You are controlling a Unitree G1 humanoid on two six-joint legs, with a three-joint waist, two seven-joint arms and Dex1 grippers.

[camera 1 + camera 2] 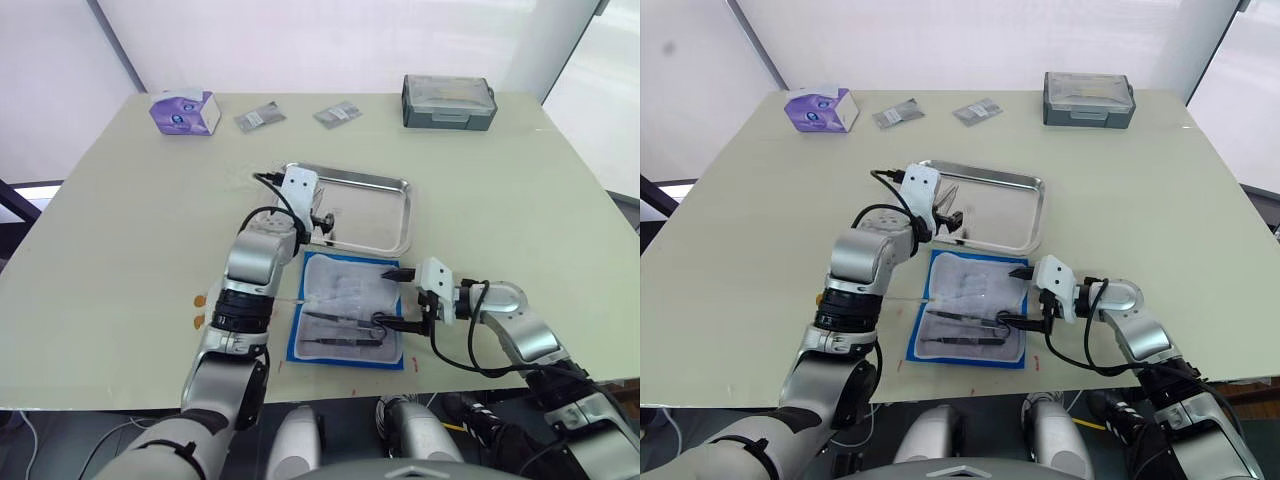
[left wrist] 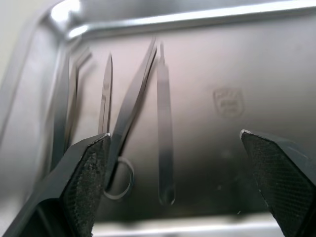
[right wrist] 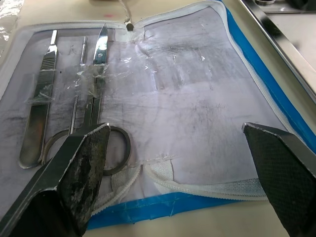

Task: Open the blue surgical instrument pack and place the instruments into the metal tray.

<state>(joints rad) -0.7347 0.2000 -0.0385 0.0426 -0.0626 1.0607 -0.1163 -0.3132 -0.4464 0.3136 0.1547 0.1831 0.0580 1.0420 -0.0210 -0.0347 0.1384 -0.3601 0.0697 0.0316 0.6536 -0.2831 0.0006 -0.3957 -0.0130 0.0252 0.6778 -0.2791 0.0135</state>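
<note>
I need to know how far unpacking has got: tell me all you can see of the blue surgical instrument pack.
The blue surgical instrument pack lies unzipped and flat on the table just in front of the metal tray, its blue edge framing a pale lining. Ring-handled scissors and two slim steel tools remain on the lining. The open right gripper hovers at its edge.

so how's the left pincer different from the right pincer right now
The left pincer hangs over the metal tray, above instruments already lying in it; the right pincer sits at the opened blue surgical instrument pack, by the scissors still held in its lining. The left reaches further across the table; the right stays near the front edge. Both are open and hold nothing.
</note>
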